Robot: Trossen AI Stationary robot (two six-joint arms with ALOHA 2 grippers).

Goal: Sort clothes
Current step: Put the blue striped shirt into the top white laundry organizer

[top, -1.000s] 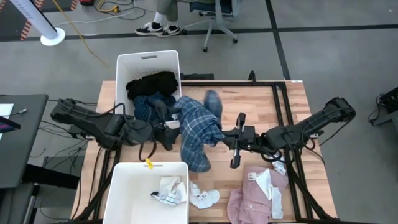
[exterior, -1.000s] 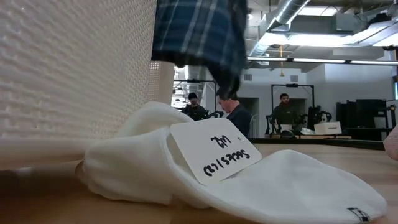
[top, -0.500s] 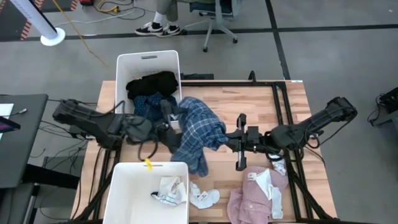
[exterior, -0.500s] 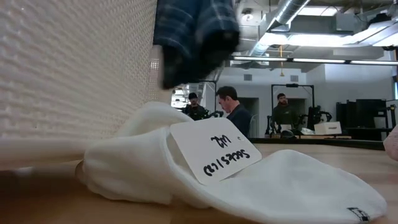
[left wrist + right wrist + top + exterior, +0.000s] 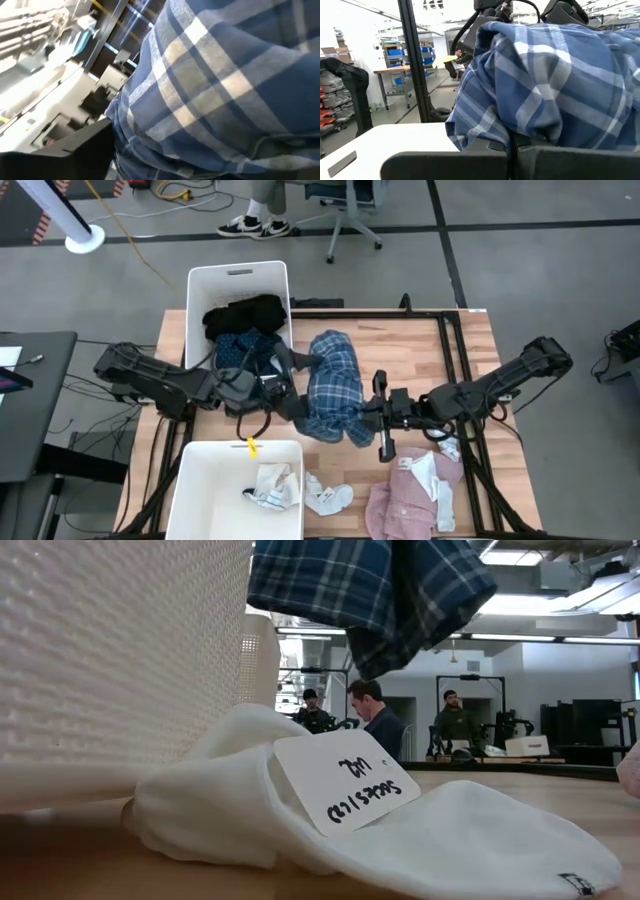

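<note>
Closest to the low camera, a white sock with a handwritten tag is sprawled across the bottom of the frame, right up against the textured wall of a white bin filling the left side. In the high view that same sock is seen at the bottom centre, just beside the near bin, and another pair of socks is lying inside that bin. The pink shirt is crumpled at the lower right of the table.

Middle of the frame is where the action is. The blue plaid shirt is bunched up between the two arms and lifted off the wood; in the low view it is seen hanging at the top centre. The right gripper is clamped tight on the shirt's right edge, with plaid cloth piled over its fingers in the right wrist view. The left gripper is pressed into the shirt's left side with its jaws spread wide; the left wrist view is filled with plaid, so whether the cloth is actually pinched can't be told.

Further back, at the upper left, the far bin is loaded with the black top and the navy dotted shirt. A few people are visible way off in the room.
</note>
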